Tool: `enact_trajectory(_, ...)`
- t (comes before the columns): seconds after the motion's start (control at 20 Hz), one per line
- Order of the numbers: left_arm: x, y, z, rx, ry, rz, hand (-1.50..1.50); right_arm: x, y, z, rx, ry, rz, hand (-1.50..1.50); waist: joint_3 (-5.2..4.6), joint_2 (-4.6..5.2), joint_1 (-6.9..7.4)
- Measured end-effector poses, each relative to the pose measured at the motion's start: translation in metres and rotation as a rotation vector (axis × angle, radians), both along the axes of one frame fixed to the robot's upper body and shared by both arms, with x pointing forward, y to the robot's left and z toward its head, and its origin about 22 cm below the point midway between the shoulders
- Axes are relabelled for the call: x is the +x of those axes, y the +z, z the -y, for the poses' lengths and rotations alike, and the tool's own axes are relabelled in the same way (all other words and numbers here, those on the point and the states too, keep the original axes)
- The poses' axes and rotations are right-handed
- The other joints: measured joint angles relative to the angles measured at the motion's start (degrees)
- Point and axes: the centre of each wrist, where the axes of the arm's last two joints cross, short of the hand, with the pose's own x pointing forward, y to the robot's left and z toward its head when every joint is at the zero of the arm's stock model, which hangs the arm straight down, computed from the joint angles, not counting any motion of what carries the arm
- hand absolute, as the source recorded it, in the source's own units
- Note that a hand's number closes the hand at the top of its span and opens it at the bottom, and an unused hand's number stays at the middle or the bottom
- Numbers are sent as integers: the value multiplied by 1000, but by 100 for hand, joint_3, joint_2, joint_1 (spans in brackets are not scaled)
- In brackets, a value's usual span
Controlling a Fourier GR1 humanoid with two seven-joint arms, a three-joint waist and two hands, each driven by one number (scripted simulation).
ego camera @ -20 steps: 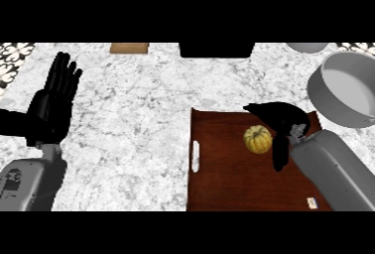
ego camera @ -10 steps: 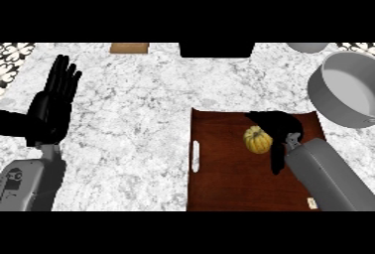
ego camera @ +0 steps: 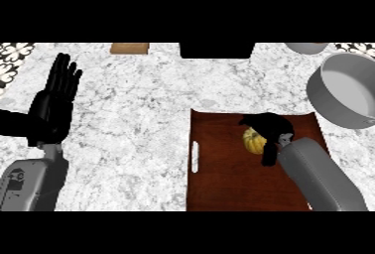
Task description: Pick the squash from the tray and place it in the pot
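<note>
The squash (ego camera: 253, 141) lay on the tray (ego camera: 227, 183), under the curled fingers of the right hand (ego camera: 270, 130), which had closed round it since a second before (then merely reaching); lifting and the carry to the pot (ego camera: 344, 96), to the right of that hand, remained; left hand (ego camera: 53, 106) rested, fingers straight.

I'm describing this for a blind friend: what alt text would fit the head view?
The robot's right hand curls over a yellow squash lying on a dark wooden tray on a marble counter. A grey pot stands beyond the tray at the right, and the left hand rests open, fingers up, at the left.
</note>
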Motion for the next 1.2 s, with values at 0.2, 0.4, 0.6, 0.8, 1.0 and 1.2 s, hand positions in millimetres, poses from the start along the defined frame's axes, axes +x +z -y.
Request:
enact_trajectory(0.2, -5, -2, 1, 4, -6, 2, 0, -5, -6, -3, 9, 66, 49, 150, -32, -38, -9)
enact_trajectory(0.4, -6, 1, -3, 0, -13, 2, 0, -4, -9, -17, -7, 93, 76, 150, -61, -64, -20)
enact_trajectory(0.6, -5, 3, -1, -2, -13, -9, 0, -4, -7, -26, -18, 110, 116, 150, -47, -53, -31)
enact_trajectory(0.8, -1, 1, 0, -7, -10, -11, 0, -8, 6, -32, -32, 120, 191, 150, -1, -11, -39)
enact_trajectory(1.0, -2, 1, 5, -4, -31, 0, 0, 24, 34, -34, -44, -154, 342, 150, 27, 83, 112)
enact_trajectory(1.2, 0, 6, 9, -2, -51, 17, 0, 53, 75, -18, -38, -500, 519, 150, 41, 182, 267)
